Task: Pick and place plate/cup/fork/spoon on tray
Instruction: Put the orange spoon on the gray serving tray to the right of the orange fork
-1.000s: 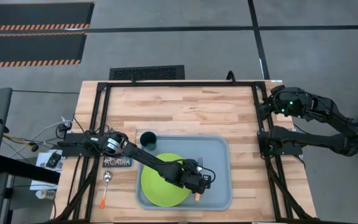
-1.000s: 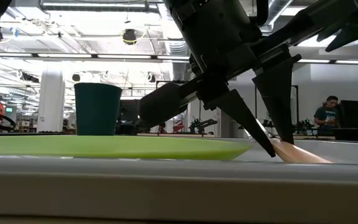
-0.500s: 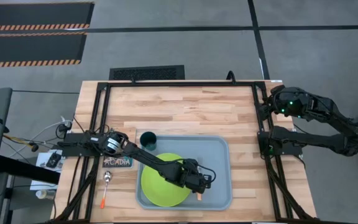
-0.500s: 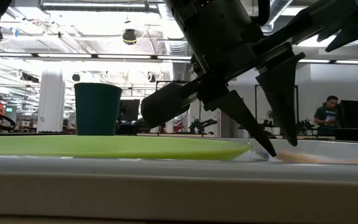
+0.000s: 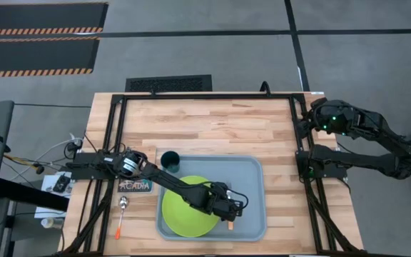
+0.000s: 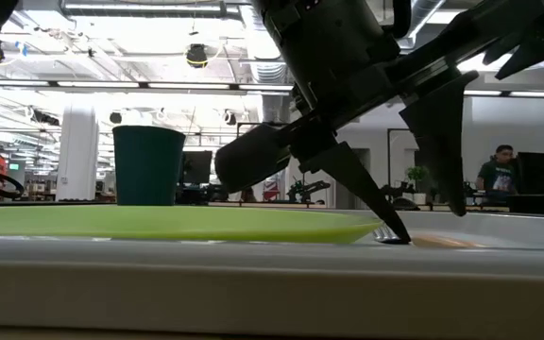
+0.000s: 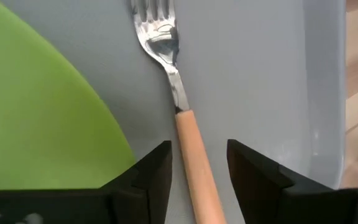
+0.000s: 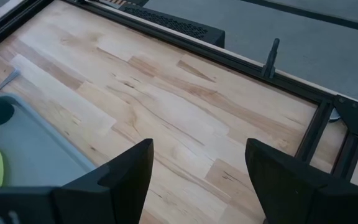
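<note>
The fork (image 7: pixel 185 130) lies flat on the floor of the pale tray (image 5: pixel 252 171), tines toward the far edge and orange handle end (image 5: pixel 230 225) toward the near rim. My left gripper (image 7: pixel 199 168) is open low over it, one finger on each side of the handle, with a gap on each side. The lime-green plate (image 5: pixel 184 210) lies in the tray left of the fork. The dark teal cup (image 5: pixel 170 159) stands at the tray's far-left corner. The spoon (image 5: pixel 122 214) lies on the table left of the tray. My right gripper (image 8: pixel 197 168) is open and empty at the table's right edge.
A small ACADIA card (image 5: pixel 135 186) lies on the table between the cup and the spoon. A black frame (image 5: pixel 191 96) runs round the table's edges. Bare wood lies beyond the tray toward the far edge (image 5: pixel 212 128). People show in the room behind in the low view.
My left gripper has let go of the fork and opened wider. The fork's handle, tilted up between the fingers a second ago, has dropped flat onto the tray floor. The gripper has stayed over it.
</note>
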`<action>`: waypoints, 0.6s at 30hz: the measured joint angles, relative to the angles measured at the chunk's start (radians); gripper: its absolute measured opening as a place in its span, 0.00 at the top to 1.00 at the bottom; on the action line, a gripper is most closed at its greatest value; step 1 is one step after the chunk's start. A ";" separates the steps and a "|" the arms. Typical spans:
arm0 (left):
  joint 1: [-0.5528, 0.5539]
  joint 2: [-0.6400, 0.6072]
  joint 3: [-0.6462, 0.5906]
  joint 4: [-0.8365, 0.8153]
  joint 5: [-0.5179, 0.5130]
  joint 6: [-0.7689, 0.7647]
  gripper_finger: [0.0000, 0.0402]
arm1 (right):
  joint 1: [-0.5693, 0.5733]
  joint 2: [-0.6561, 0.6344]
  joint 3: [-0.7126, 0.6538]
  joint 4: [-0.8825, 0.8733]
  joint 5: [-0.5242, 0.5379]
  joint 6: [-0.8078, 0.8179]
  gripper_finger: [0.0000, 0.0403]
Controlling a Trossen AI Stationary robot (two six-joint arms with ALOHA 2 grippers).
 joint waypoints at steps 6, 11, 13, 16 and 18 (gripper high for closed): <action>0.000 0.000 0.000 0.051 0.024 0.057 0.65 | 0.000 0.000 0.000 -0.015 0.000 0.000 0.30; 0.000 -0.009 0.036 0.017 0.041 0.122 0.65 | 0.000 0.000 0.000 -0.015 0.000 0.000 0.30; 0.000 -0.009 0.069 -0.045 0.042 0.133 0.65 | 0.000 0.000 0.000 -0.015 0.000 0.000 0.30; 0.000 -0.009 0.129 -0.112 0.044 0.197 0.65 | 0.000 0.000 0.000 -0.016 0.000 0.001 0.30; -0.005 -0.009 0.184 -0.174 0.052 0.260 0.65 | 0.000 0.000 0.000 -0.023 0.000 0.001 0.30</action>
